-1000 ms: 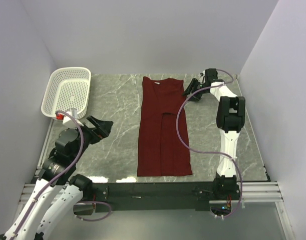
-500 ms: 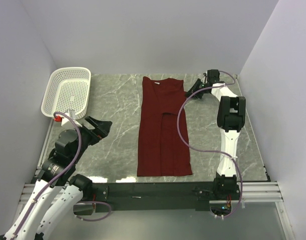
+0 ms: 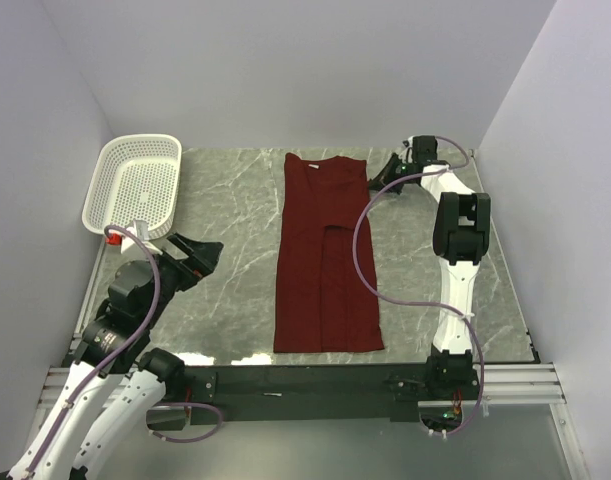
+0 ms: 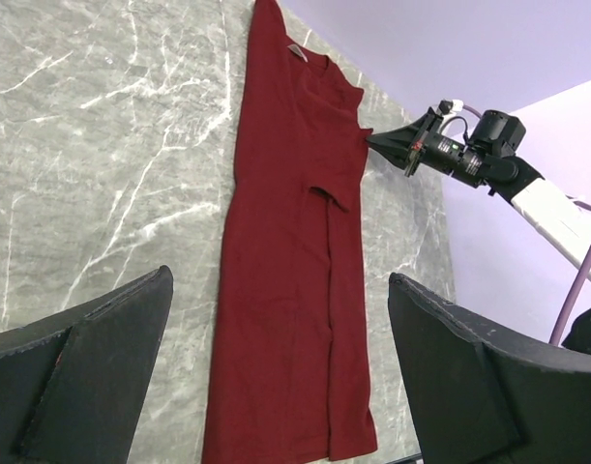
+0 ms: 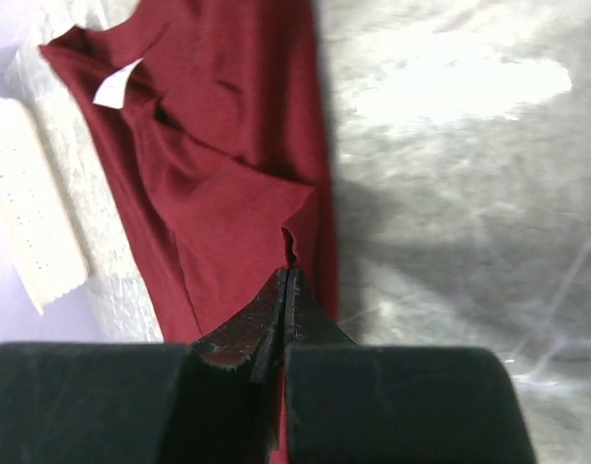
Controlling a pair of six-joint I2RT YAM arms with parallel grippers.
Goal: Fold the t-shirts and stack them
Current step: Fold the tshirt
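The t-shirt [image 3: 325, 255] lies lengthwise top-to-bottom at frame centre; the right gripper [image 3: 377, 182], clenched, touches its upper-right edge, pinch unconfirmed, while the left gripper [image 3: 200, 252] hangs released, well left.

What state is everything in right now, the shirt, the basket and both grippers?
maroon t-shirt: lying flat on the table, folded lengthwise into a narrow strip, collar at the far end.
white perforated basket: upright, nothing visible inside.
left gripper: open, holding nothing.
right gripper: shut, apparently pinching the t-shirt's right edge near the shoulder.
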